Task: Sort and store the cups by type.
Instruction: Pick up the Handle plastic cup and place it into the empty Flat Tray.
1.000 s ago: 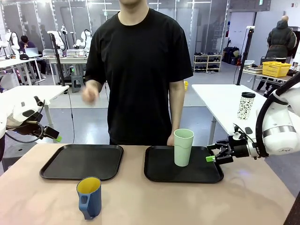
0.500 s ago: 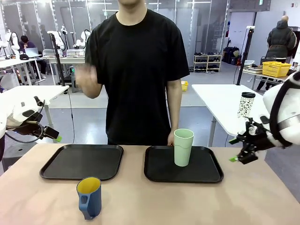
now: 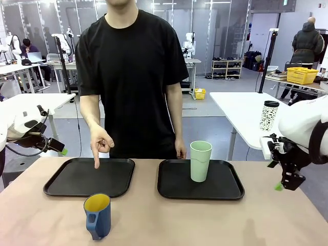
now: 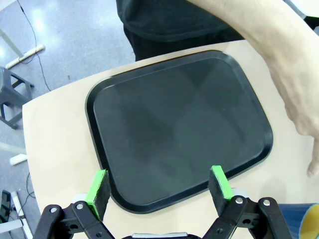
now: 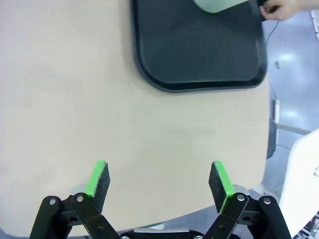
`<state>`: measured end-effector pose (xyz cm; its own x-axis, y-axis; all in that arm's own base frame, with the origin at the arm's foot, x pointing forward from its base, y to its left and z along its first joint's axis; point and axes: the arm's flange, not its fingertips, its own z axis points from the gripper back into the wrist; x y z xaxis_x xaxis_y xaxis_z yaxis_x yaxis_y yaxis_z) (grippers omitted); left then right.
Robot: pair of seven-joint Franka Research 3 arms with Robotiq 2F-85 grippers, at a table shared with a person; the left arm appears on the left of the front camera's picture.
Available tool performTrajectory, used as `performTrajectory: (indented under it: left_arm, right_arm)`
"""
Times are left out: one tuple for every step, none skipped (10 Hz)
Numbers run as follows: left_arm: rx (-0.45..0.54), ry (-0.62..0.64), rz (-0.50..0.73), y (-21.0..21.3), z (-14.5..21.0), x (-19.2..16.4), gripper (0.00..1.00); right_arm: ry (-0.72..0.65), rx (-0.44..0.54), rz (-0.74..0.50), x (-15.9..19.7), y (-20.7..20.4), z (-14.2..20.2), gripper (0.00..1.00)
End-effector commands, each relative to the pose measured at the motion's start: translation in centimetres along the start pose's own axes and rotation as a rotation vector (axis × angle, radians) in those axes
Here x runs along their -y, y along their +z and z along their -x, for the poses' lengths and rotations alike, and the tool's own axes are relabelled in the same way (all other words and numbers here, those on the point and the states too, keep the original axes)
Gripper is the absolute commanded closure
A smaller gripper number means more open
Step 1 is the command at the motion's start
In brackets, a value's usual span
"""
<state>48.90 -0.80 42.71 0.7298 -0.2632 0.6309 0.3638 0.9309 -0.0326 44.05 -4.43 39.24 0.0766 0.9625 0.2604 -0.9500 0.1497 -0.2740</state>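
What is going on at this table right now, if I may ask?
The person's hand points a finger down at the left tray. The mint-green tumbler stands upright on the right tray, and the blue mug sits on the table in front of the left tray. The left gripper and right gripper are open and hold nothing, one at each end of the table.
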Motion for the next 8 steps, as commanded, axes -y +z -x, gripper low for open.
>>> performTrajectory:
  left_arm:
    - [0.003, -0.004, 0.000, 0.2, 0.0, 0.1, 0.00]
    - [0.003, -0.004, 0.000, 0.2, 0.0, 0.1, 0.00]
    - [0.003, -0.004, 0.000, 0.2, 0.0, 0.1, 0.00]
    - [0.003, -0.004, 0.000, 0.2, 0.0, 0.1, 0.00]
    - [0.003, -0.004, 0.000, 0.2, 0.0, 0.1, 0.00]
    - [0.003, -0.004, 0.000, 0.2, 0.0, 0.1, 0.00]
    - [0.000, 0.000, 0.000, 0.0, 0.0, 0.0, 0.00]
    - [-0.030, -0.088, -0.014, -0.2, -0.9, -0.5, 0.00]
  right_arm:
    - [-0.014, -0.003, -0.059, 0.9, 1.4, -0.2, 0.00]
    - [-0.004, 0.003, -0.084, 1.5, 1.0, 0.2, 0.00]
    - [0.001, -0.009, -0.032, 0.0, 0.4, 0.1, 0.00]
    - [0.001, -0.009, -0.032, 0.0, 0.4, 0.1, 0.00]
    - [0.001, -0.009, -0.032, 0.0, 0.4, 0.1, 0.00]
    - [0.001, -0.009, -0.032, 0.0, 0.4, 0.1, 0.00]
    - [0.001, -0.009, -0.032, 0.0, 0.4, 0.1, 0.00]
    - [0.001, -0.009, -0.032, 0.0, 0.4, 0.1, 0.00]
